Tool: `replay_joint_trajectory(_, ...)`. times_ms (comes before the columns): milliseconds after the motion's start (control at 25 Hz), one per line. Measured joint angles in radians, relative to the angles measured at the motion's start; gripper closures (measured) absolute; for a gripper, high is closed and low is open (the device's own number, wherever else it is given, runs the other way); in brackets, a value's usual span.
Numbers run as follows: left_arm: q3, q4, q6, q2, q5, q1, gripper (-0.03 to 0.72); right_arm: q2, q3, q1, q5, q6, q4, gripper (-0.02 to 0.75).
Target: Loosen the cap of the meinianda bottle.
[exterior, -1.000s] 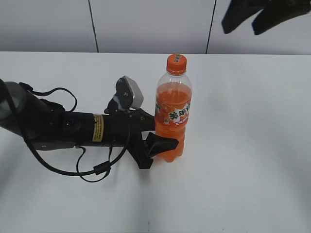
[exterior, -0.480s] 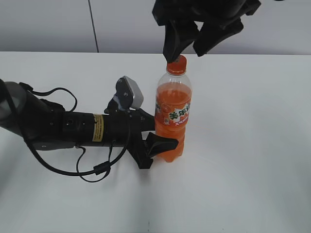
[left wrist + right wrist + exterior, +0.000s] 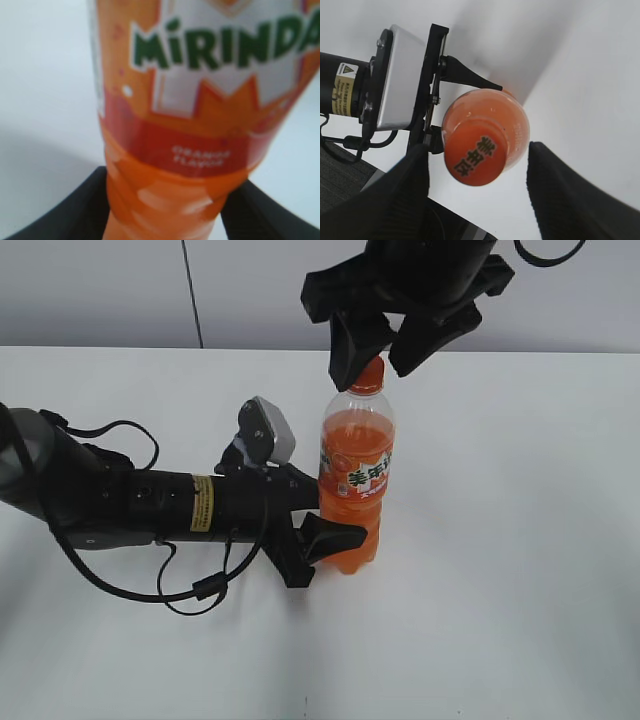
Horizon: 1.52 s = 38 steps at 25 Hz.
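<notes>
Fingers of right gripper (image 3: 388, 352) straddle cap (image 3: 371, 371) (untouched); left gripper (image 3: 335, 520) clamps bottle (image 3: 355, 485).

The meinianda bottle (image 3: 355, 480) stands upright just right of the exterior frame's centre, a tall clear plastic bottle filled with orange liquid nearly to its shoulder. Its orange label carries green Chinese characters; the left wrist view shows "MIRINDA" in green letters and what seems to read "ORANGE FLAVOUR", though that print is blurred. The cap (image 3: 479, 154), round and orange with dark characters printed on top, sits on the neck.
</notes>
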Motion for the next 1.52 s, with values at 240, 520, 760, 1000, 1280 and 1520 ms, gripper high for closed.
replay_joint_trajectory(240,0.0,0.0,0.0,0.0,0.001,0.0,0.279,0.005,-0.001,0.0,0.0,0.0,-0.001,0.279)
replay_joint_trajectory(520,0.0,0.0,-0.001,0.0,0.001,0.0,0.279,0.006,-0.001,0.0,-0.001,0.0,-0.001,0.461)
replay_joint_trajectory(760,0.0,0.0,-0.001,0.0,0.001,0.0,0.279,0.006,-0.001,0.001,-0.001,-0.054,0.0,0.463)
replay_joint_trajectory(1000,0.0,0.002,-0.001,0.0,0.001,0.0,0.279,0.006,-0.001,0.001,-0.001,-0.347,0.011,0.463)
replay_joint_trajectory(1280,0.0,0.003,0.006,0.0,-0.001,0.0,0.279,0.006,-0.005,0.001,-0.001,-0.915,0.019,0.464)
replay_joint_trajectory(1520,-0.001,0.004,0.01,0.0,-0.001,-0.001,0.279,0.006,-0.009,0.001,0.0,-1.214,0.008,0.464)
